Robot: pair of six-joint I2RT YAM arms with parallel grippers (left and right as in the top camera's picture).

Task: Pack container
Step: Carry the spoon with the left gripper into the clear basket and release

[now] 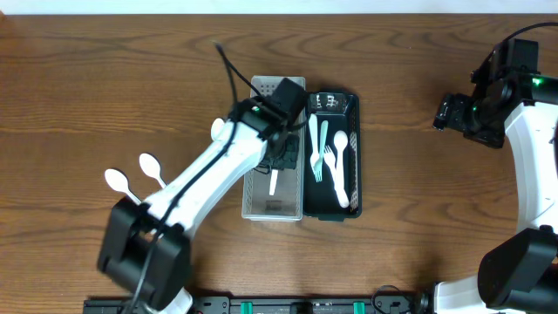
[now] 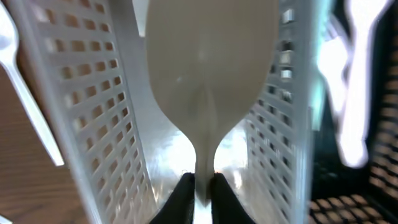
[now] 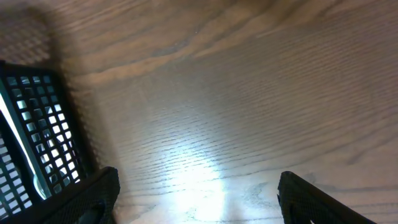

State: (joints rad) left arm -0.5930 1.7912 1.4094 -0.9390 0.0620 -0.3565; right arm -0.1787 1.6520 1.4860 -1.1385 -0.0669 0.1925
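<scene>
My left gripper (image 2: 203,186) is shut on the thin handle of a white plastic spoon (image 2: 208,74), whose bowl points away down the inside of the white perforated basket (image 2: 93,112). From overhead, this gripper (image 1: 277,161) sits inside the white basket (image 1: 261,85), with the spoon's handle (image 1: 273,181) showing below it. Right beside it, the black container (image 1: 353,105) holds a white fork, spoon and knife (image 1: 330,161). My right gripper (image 1: 449,113) hovers far to the right, open and empty, with bare wood between its fingers (image 3: 93,196).
Two loose white spoons (image 1: 118,181) (image 1: 150,166) lie on the wooden table to the left of my left arm. A third white utensil (image 1: 218,129) peeks out from under that arm. The black container's mesh wall (image 3: 31,137) shows at the left of the right wrist view.
</scene>
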